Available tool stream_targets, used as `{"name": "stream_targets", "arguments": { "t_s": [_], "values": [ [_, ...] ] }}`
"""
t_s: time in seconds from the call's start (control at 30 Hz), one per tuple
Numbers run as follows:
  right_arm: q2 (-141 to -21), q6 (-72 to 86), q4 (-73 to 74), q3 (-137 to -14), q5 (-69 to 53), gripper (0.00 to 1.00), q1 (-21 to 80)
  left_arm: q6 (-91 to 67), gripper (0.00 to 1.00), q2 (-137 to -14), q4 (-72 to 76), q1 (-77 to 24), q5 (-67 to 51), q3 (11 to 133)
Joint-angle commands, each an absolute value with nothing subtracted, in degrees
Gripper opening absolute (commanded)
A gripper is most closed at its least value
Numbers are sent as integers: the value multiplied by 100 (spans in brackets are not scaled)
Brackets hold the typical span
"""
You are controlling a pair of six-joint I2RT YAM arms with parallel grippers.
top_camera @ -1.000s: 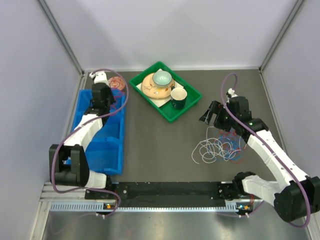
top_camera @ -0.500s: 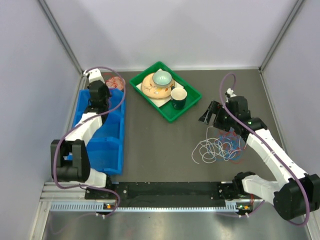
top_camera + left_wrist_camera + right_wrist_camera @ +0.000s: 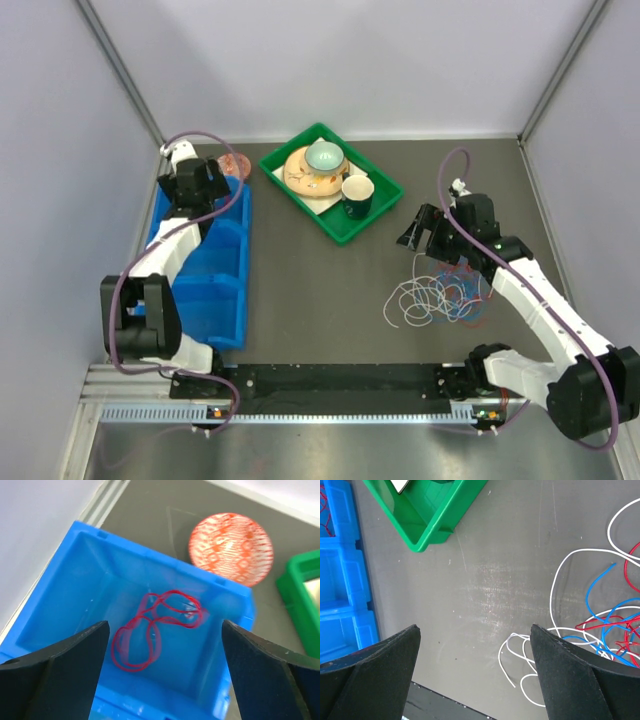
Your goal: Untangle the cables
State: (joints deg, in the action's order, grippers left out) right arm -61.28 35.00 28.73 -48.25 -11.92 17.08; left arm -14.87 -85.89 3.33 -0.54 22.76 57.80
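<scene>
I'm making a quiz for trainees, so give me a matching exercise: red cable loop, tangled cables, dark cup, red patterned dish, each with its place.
Things:
1 red cable loop
2 tangled cables
3 dark cup
4 red patterned dish

Places:
A in the green tray
B on the table past the blue bin
C inside the blue bin
D spread over the table's right side

Pairs: 1-C, 2-D, 3-A, 4-B

You have a blue divided bin (image 3: 215, 300) on the left of the dark table (image 3: 310, 300), with a red-patterned round dish (image 3: 230, 549) just past its far end. The green tray (image 3: 374, 216) at centre back holds an orange plate (image 3: 298, 178), a pale bowl (image 3: 324, 155) on it, and a dark cup (image 3: 356, 193).
</scene>
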Motion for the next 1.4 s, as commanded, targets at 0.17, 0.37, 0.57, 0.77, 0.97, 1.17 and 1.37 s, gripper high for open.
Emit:
{"name": "stream_targets", "arguments": {
  "t_s": [0.17,0.37,0.57,0.77,0.97,1.17,1.37],
  "values": [
    [-5810,3419,2768,-4895,-828,90,1696,-1573,99,-7480,-632,-253,503,6829],
    [-5520,3217,3269,-4939,59,90,1696,-1231,99,-7418,-1449,-1843,1061,7031],
    [-5169,3076,3867,-4852,843,90,1696,-2028,99,-7672,-1749,-2856,661,6900],
    [-4825,3322,4060,-4290,616,89,1688,-2364,99,-8164,-1802,-3672,36,6908],
    [-4588,3594,4341,-3982,790,89,1696,-2295,99,-8876,-1328,-4692,-729,6952],
    [-4149,3613,4535,-4157,678,90,1144,-1627,99,-9982,-1169,-5282,-1643,7382],
    [-4060,3279,4658,-4315,-200,90,27,-1178,99,-10633,-879,-5730,-1556,7795]
  ]
}}
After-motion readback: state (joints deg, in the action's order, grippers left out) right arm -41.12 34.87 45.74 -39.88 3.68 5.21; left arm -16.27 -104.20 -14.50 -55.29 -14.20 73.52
